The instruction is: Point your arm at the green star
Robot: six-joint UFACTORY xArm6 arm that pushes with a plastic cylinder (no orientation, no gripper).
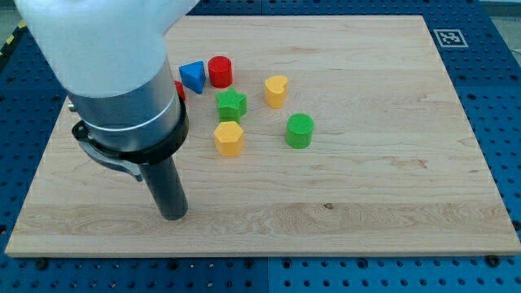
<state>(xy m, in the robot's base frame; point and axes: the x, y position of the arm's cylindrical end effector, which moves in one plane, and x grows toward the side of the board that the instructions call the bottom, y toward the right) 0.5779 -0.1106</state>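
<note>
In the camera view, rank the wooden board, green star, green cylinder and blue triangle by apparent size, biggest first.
1. wooden board, far the largest.
2. green star and green cylinder: look alike, unranked.
3. blue triangle: looks slightly smaller, but it lies farther up the view, so unsure.

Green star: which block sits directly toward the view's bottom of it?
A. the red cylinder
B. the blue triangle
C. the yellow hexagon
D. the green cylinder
C. The yellow hexagon lies just below the green star in the view, while my tip rests apart from both, toward the view's bottom left.
</note>
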